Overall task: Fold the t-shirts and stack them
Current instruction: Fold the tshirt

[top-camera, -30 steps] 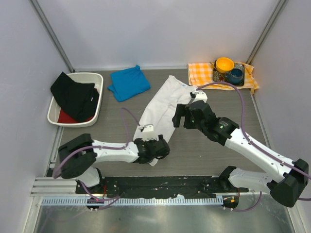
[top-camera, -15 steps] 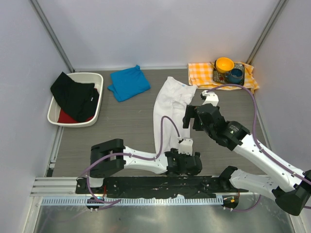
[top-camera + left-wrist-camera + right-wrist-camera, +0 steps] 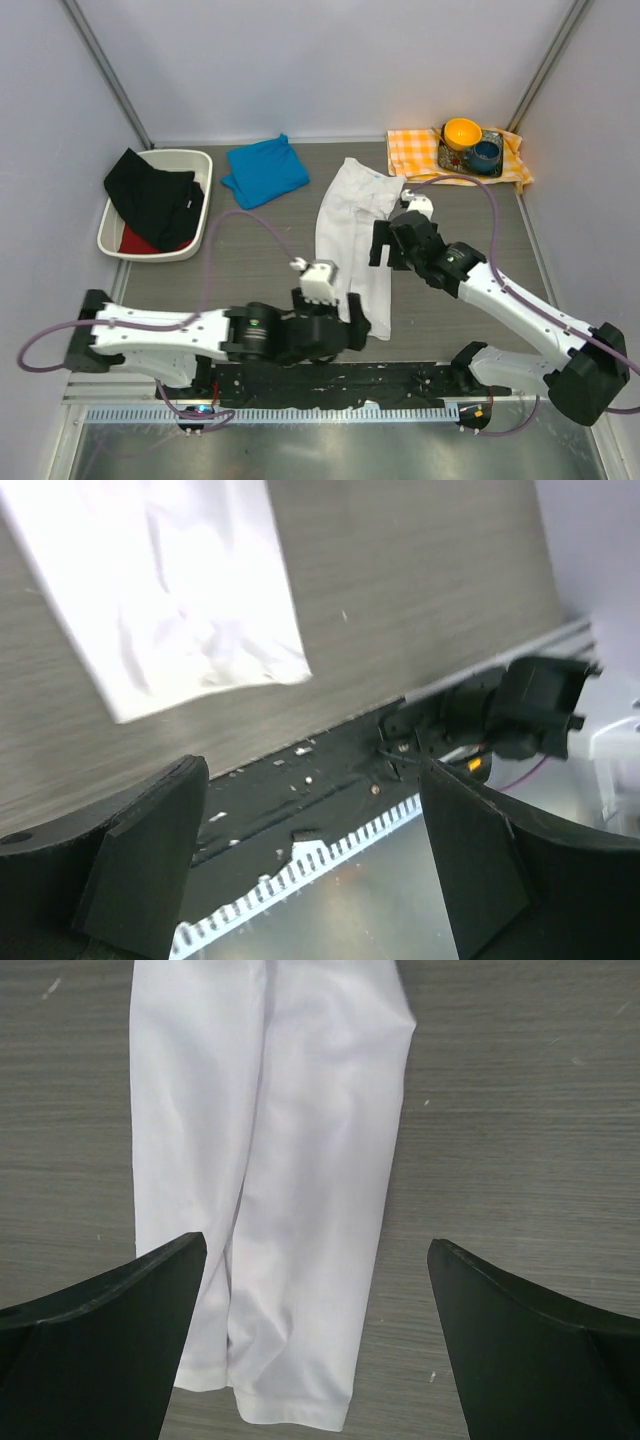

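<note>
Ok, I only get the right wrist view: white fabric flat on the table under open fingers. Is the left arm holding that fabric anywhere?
Observer: No. The left gripper is open and empty, close to the near hem of the white trousers but not gripping them.
Reviewer: Is the second garment on the table?
Observer: Yes, the blue t-shirt lies folded at the far side, left of the white trousers and apart from them.
Reviewer: Anything else out there?
Observer: A white bin holding black clothing sits at the table's left edge.
</note>
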Available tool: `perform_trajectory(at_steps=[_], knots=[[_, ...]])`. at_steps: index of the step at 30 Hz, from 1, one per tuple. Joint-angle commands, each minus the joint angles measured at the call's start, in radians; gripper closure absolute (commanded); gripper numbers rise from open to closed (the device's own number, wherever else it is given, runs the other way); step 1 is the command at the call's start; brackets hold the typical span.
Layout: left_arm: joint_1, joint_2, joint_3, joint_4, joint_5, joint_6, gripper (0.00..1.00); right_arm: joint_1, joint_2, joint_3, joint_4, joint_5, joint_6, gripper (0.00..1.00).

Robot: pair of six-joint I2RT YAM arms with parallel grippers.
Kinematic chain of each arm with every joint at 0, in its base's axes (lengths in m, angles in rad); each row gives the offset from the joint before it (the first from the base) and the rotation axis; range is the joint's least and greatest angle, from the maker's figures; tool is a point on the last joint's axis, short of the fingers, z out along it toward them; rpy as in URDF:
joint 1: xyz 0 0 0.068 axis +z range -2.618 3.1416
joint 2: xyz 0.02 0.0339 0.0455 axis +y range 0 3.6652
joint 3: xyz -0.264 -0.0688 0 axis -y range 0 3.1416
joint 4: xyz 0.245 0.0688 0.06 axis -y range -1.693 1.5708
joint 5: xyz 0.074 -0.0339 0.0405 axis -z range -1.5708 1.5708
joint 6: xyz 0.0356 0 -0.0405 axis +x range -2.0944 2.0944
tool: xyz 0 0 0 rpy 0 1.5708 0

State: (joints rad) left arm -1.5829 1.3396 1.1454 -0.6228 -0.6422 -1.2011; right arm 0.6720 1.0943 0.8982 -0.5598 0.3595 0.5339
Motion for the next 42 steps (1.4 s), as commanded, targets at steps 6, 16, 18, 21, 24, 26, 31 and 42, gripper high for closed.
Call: perform_trajectory(at_steps=[6, 16, 18, 21, 24, 26, 31, 42], knots=[[0.055, -0.45, -0.211, -0.472, -0.318, -0.323, 0.1, 0.11, 0.093, -0.036, 0.093, -0.155, 0.084, 0.06], [0.158, -0.605, -0.374, -0.623, -0.317, -0.445, 0.1, 0.363, 0.251, 0.048, 0.107, -0.163, 0.173, 0.29], [0.172, -0.625, -0.392, -0.62, -0.309, -0.448, 0.1, 0.382, 0.28, 0.048, 0.11, -0.149, 0.181, 0.31], [0.182, -0.646, -0.424, -0.591, -0.3, -0.442, 0.1, 0.412, 0.314, 0.044, 0.127, -0.152, 0.195, 0.36], [0.192, -0.655, -0.446, -0.563, -0.289, -0.422, 0.1, 0.436, 0.346, 0.042, 0.129, -0.14, 0.205, 0.39], [0.198, -0.652, -0.454, -0.543, -0.283, -0.417, 0.1, 0.451, 0.361, 0.044, 0.124, -0.126, 0.209, 0.41], [0.207, -0.643, -0.461, -0.511, -0.281, -0.39, 0.09, 0.466, 0.386, 0.038, 0.118, -0.099, 0.21, 0.45], [0.219, -0.658, -0.473, -0.497, -0.277, -0.377, 0.09, 0.486, 0.437, 0.024, 0.136, -0.063, 0.213, 0.59]])
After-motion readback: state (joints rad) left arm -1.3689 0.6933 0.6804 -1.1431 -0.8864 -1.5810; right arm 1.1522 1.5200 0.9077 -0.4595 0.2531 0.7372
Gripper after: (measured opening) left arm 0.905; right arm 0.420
